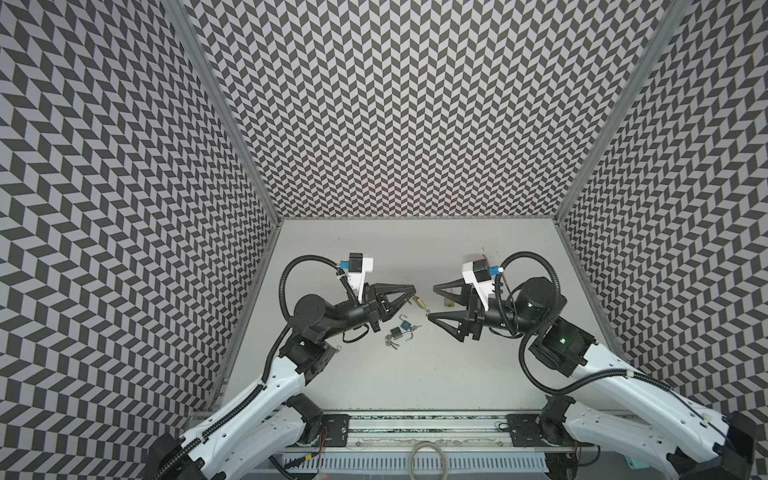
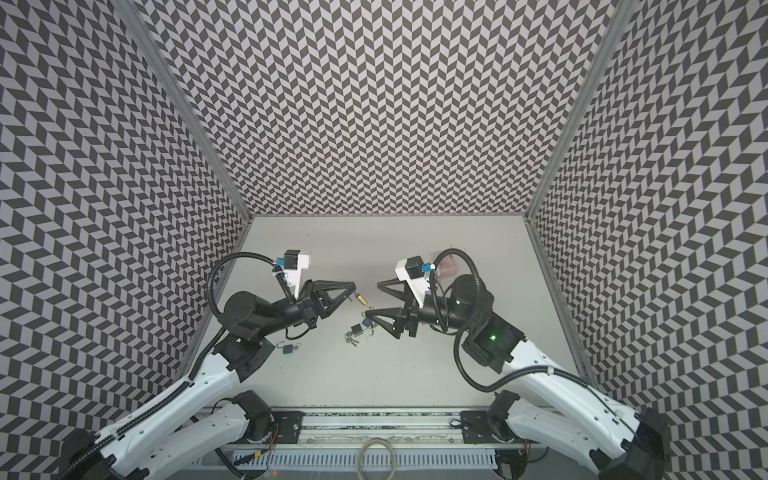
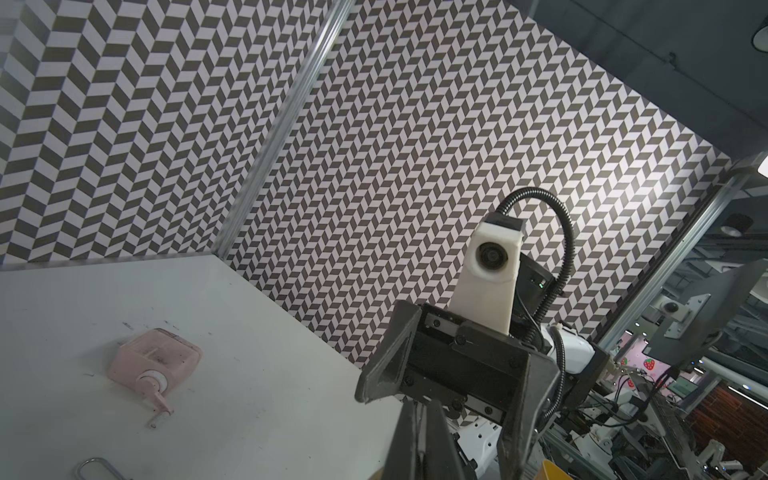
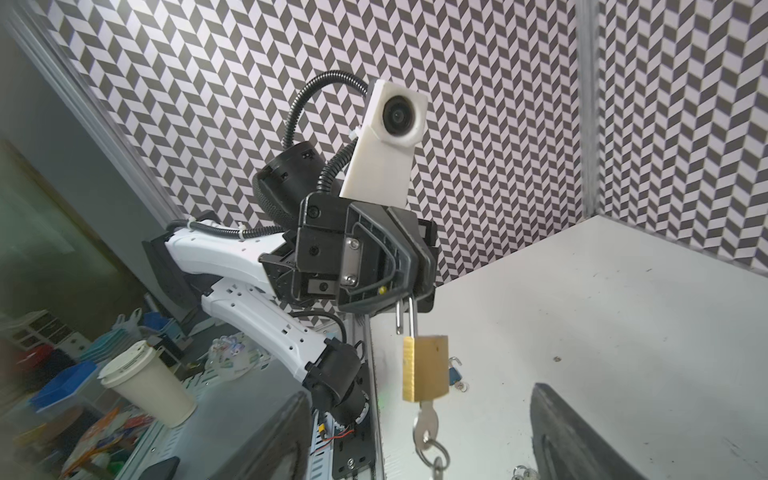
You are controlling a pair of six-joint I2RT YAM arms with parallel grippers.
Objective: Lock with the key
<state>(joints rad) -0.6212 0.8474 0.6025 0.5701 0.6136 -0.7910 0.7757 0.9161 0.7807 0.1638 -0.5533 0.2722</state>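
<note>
Closest to me on the table [image 1: 415, 374], a dark padlock [image 1: 396, 332] and a blue padlock [image 1: 405, 323] are lying together beside loose keys [image 1: 390, 344]. Just beyond them, the left gripper [image 1: 414, 292] is clamping the shackle of the brass padlock [image 4: 426, 368]. It is hanging in the air with its shackle open and the key [image 4: 424, 428] sitting in its keyhole. Facing it, the right gripper [image 1: 431, 302] is holding its jaws wide apart either side of the key, touching nothing. Farther back, a pink plastic object [image 3: 153, 365] is resting on the table.
</note>
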